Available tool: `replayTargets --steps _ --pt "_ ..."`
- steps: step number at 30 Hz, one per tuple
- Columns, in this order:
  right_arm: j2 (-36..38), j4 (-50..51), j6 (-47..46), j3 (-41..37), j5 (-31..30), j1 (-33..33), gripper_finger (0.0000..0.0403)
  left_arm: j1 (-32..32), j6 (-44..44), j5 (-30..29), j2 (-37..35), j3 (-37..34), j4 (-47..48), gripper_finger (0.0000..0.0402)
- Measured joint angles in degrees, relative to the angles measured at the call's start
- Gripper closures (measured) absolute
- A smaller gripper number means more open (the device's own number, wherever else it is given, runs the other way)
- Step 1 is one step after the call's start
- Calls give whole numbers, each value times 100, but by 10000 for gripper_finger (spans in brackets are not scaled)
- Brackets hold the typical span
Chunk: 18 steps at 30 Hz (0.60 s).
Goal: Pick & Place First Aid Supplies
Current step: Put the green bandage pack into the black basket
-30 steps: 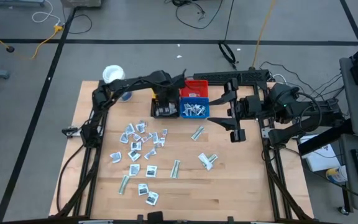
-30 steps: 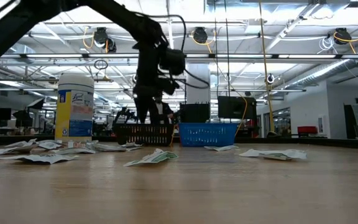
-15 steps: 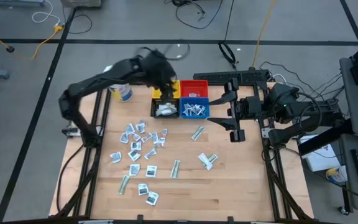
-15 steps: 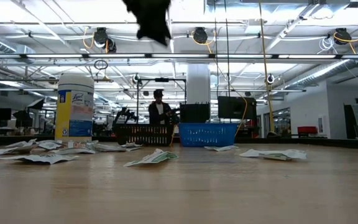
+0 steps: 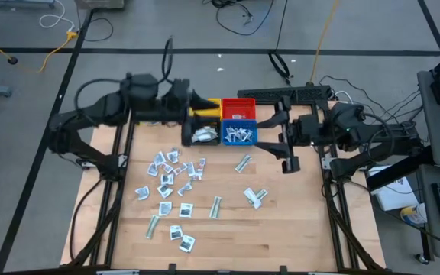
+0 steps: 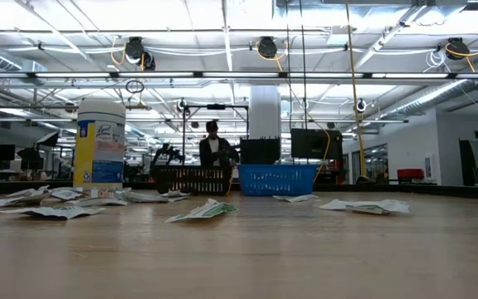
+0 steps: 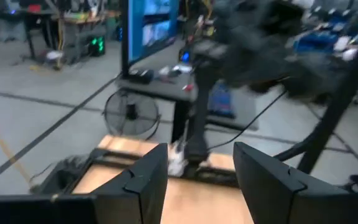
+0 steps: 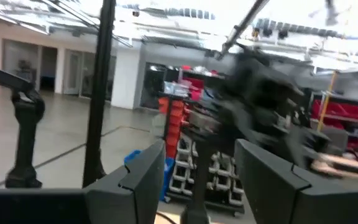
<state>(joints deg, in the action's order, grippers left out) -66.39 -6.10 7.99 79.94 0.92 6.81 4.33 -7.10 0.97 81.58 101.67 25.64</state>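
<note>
Above the bins (image 5: pixel 221 122), your left gripper (image 5: pixel 192 105) hangs with fingers parted, holding nothing; right gripper (image 5: pixel 270 135) waits beside them, also parted. Packets (image 5: pixel 176 177) lie scattered mid-table, some already binned. For the next pick, descend squarely over 1 isolated packet, clear of its neighbours, before closing.

The left arm (image 5: pixel 128 103) lies over the round jar (image 6: pixel 99 143) in the high view, hiding it, and partly covers the yellow bin (image 5: pixel 207 107); its outline is smeared there. In the low view neither arm shows, and the black bin (image 6: pixel 192 178) and blue bin (image 6: pixel 278 178) hide their contents behind their walls. The packets (image 5: pixel 176 172) are too small for their markings to be read, and both wrist views are blurred beyond the dark fingers (image 7: pixel 145 183).
</note>
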Motion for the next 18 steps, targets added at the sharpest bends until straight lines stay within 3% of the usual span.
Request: replayTargets --steps 9,18 --pt "0 777 -994 1 -460 1 215 -1131 -18 -1037 195 0 -432 213" --pt "-510 4260 -1495 1012 -626 -49 216 -1215 -97 -965 184 0 -387 213"
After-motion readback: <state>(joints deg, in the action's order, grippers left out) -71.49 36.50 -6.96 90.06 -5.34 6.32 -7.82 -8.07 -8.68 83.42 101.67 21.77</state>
